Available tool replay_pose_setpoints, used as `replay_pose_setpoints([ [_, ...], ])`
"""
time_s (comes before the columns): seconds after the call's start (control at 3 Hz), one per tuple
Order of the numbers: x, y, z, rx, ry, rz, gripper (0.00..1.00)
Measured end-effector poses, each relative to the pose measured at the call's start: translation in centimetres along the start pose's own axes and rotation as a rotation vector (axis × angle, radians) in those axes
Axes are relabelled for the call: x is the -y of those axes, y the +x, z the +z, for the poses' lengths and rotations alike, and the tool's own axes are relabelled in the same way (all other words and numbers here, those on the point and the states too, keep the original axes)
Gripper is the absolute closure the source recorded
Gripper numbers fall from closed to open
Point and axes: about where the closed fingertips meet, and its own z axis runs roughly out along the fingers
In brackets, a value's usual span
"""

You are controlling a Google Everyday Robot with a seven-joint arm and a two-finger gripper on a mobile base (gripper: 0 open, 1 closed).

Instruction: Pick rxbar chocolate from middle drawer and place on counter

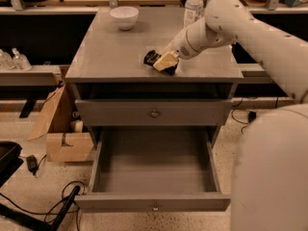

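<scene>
My gripper (pixel 162 62) is low over the front middle of the counter (pixel 110 52), with its tan fingers (pixel 165 60) shut on the rxbar chocolate (pixel 151 57). The bar is a small black wrapper that sticks out to the left of the fingers. It sits at or just above the counter surface; I cannot tell if it touches. The middle drawer (pixel 154 170) is pulled wide open below, and its grey floor shows nothing in it. My white arm reaches in from the right.
A white bowl (pixel 124 17) stands at the counter's back left and a clear water bottle (pixel 193 6) at the back right. The upper drawer front (pixel 154 112) is closed. A cardboard box (pixel 65 141) and black cables (pixel 43 211) lie on the floor at left.
</scene>
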Motion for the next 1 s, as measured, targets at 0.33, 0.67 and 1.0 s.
replay_pose_setpoints([
  [0.33, 0.5, 0.6, 4.6, -0.016, -0.08, -0.019, 1.0],
  [0.67, 0.7, 0.0, 4.0, -0.016, -0.08, -0.019, 0.82],
  [1.0, 0.8, -0.4, 3.6, -0.016, -0.08, -0.019, 0.58],
])
